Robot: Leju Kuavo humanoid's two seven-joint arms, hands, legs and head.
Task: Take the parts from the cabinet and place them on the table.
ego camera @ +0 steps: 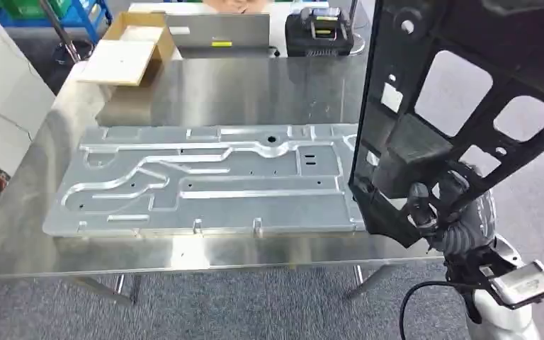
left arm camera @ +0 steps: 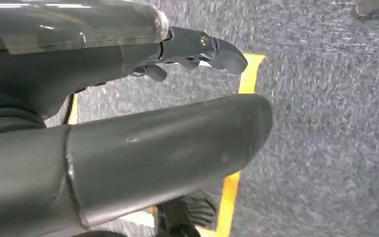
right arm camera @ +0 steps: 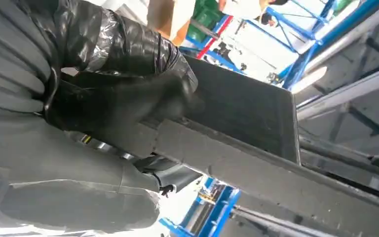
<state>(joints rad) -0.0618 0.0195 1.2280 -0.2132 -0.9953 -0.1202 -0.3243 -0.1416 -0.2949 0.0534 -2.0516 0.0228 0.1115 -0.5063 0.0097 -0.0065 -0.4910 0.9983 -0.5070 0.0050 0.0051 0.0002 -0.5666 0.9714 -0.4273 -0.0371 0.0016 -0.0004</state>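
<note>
Right hand grips a black frame, a flat plastic panel with several window cut-outs. In the head view the frame stands nearly upright, its lower edge held in the fingers, its body rising above the right end of the tabletop. The right wrist view confirms dark fingers wrapped over a thick edge of the frame.

Left hand hangs over grey carpet with a yellow floor line; fingers loosely apart, nothing in them.

A silver metal plate, stamped with ribs and channels, already lies flat along the near side of the tabletop.

Step in hand, as I judge it: setting the frame down. Advice:
- Bring the frame over bare steel behind or beside the metal plate; it overlaps that plate's right end in the head view, so a straight drop risks a clash.
- Tip it from upright towards flat, low edge touching first.
- Let go only once the tabletop carries it; the grip sits at one edge, so the tall end may swing.

Writing: none readable. Yellow patch on the grey laptop at the far edge, too small to read. Cardboard box and black case show no legible marks.
</note>
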